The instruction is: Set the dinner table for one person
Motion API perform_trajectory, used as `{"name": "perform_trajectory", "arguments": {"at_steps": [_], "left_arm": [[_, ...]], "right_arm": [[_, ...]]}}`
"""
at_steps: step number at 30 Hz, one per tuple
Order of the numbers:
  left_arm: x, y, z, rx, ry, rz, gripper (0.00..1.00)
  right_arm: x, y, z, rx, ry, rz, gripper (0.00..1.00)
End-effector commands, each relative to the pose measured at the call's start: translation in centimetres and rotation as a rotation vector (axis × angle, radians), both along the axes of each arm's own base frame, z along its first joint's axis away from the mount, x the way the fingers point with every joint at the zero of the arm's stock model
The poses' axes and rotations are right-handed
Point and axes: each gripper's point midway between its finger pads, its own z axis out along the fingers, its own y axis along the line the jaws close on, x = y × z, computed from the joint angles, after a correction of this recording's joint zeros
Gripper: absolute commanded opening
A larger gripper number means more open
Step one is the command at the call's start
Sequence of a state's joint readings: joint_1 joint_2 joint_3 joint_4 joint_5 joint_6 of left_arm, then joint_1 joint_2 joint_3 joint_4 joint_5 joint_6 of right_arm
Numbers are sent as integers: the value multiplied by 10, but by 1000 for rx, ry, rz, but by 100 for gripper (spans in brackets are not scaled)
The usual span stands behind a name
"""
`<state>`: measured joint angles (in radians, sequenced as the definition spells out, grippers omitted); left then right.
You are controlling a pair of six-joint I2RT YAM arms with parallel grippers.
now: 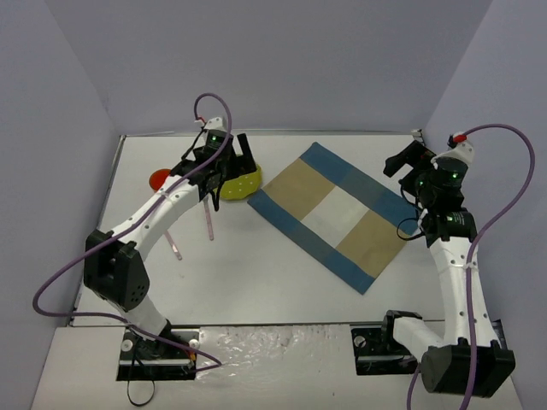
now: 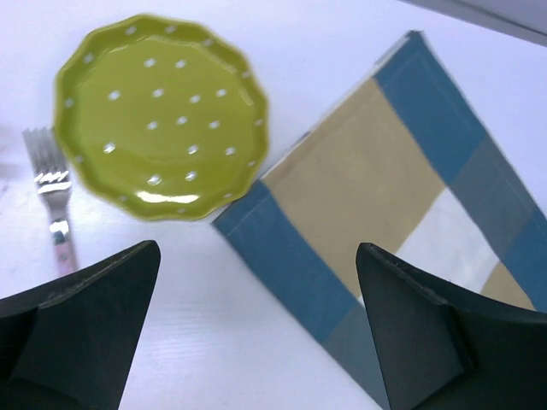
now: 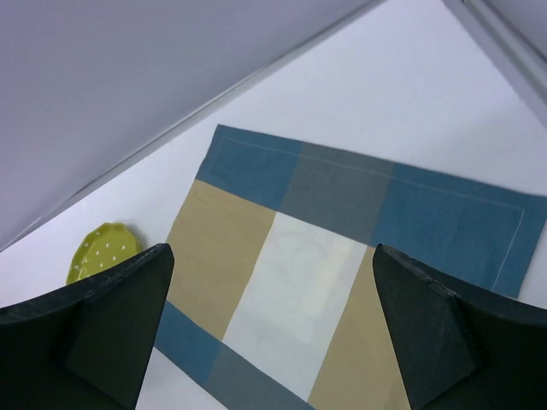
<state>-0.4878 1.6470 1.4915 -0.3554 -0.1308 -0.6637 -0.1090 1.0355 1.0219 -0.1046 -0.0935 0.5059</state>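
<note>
The dinner table point(image 1: 282, 286) is barely set: your plate point(image 2: 162, 115) lies beside the placemat point(image 1: 338, 213); left gripper point(image 2: 256, 249) and right gripper point(image 3: 273, 249) gape empty

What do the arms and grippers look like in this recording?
The left arm and right arm have white links, black joints, green lights and a looping purple cable each. The left gripper and right gripper have black, wedge-shaped fingers.

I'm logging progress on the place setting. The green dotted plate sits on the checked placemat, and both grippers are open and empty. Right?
Not quite. The green dotted plate lies on the bare white table just off a corner of the checked placemat, not on it; the left wrist view shows this. The left gripper and right gripper are indeed open and empty.
</note>
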Motion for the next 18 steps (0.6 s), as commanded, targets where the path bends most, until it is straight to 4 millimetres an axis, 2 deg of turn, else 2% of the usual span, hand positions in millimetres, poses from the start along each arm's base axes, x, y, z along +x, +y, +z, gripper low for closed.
{"name": "perform_trajectory", "arguments": {"at_steps": [1,6,8,9,18], "left_arm": [[-10,35,-29,-43,117,146,97],[-3,46,-49,-63,167,209,97],[4,47,-54,-84,185,239,97],[9,47,-64,-86,209,253,97],[40,62,-101,-82,289,397,96]], "right_arm": [[-14,-4,55,-147,-129,21,100],[-25,21,66,-186,-162,139,100],[-26,30,63,-174,-161,182,100],[-27,32,60,-167,-156,194,100],[-33,48,45,-169,-139,266,100]]}}
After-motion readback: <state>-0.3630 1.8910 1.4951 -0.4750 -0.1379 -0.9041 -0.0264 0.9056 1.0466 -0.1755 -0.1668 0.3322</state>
